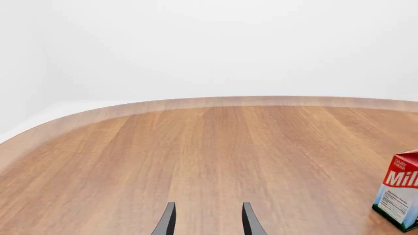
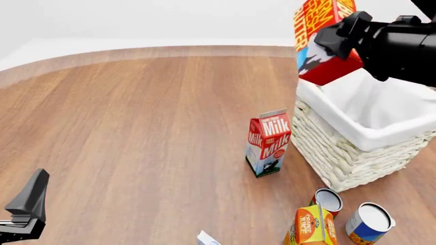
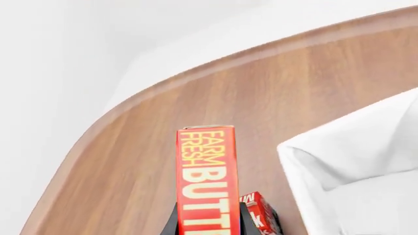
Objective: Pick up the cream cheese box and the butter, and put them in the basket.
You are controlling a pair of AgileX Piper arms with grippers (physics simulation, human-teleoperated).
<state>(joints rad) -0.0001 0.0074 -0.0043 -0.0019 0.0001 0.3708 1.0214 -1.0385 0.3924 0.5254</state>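
Note:
My right gripper is shut on the butter, a red box with orange lettering, and holds it tilted in the air over the near-left rim of the basket. In the right wrist view the butter stands between the fingers, with the basket's white lining beside it. My left gripper is open and empty, low over the bare table at the front left. Only a small white corner at the front edge may be the cream cheese box; no logo shows.
A red-white milk carton stands just left of the basket; it also shows in the left wrist view. An orange juice carton and two cans stand in front of the basket.

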